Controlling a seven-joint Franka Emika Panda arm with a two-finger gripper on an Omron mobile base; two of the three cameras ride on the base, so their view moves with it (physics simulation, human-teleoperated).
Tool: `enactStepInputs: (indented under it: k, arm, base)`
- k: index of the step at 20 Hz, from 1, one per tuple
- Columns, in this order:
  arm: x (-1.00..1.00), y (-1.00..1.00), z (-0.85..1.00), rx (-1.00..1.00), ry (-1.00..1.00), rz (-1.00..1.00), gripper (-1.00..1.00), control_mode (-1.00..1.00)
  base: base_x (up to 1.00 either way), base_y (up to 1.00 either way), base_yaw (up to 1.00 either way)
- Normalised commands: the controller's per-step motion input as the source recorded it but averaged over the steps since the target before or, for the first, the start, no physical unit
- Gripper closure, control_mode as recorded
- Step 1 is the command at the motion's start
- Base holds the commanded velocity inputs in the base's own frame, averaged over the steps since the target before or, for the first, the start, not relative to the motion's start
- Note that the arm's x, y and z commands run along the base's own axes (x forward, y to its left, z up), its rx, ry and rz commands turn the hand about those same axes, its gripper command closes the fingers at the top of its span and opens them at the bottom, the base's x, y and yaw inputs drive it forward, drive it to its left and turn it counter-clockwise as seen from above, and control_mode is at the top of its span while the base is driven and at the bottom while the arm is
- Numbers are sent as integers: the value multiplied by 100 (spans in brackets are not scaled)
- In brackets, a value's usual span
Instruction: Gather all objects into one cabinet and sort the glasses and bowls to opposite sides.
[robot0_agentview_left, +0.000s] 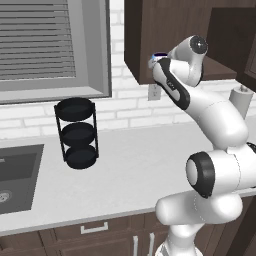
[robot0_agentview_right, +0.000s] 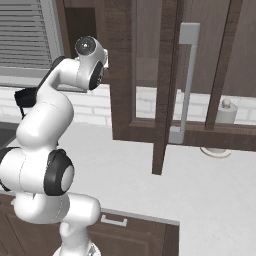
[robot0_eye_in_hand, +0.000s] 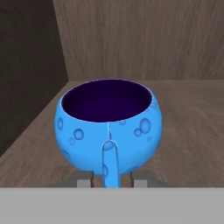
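The jaws stand on either side of the handle of the blue cup (robot0_eye_in_hand: 108, 127), low in the middle of the hand view; whether they clamp it I cannot tell. The cup sits upright on the cabinet shelf (robot0_eye_in_hand: 192, 131), near the cabinet's back left corner.

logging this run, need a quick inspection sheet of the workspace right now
surface: pale counter, mostly bare
job's things: blue cup upright on the cabinet shelf, near its left wall, handle toward the camera
clutter: black three-tier rack by the sink; paper towel roll
grippers: gripper in the cabinet, fingertips either side of the cup's handle; grip cannot be told
cables: nothing seen
surroundings: window blinds, white brick wall, open cabinet door
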Motion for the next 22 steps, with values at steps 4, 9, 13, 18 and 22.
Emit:
enactStepInputs:
  k: [4,9,13,18,22]
  arm:
    - [0,0,0,0,0,0,100,-100]
    - [0,0,0,0,0,0,100,-100]
    - [-18,0,0,0,-2,0,100,-100]
    - [-76,-16,0,0,-11,0,100,-100]
    - [-98,-31,9,0,-9,-4,100,-100]
  base:
    - [0,0,0]
    - [0,0,0]
    - [0,0,0]
    - [0,0,0]
    - [0,0,0]
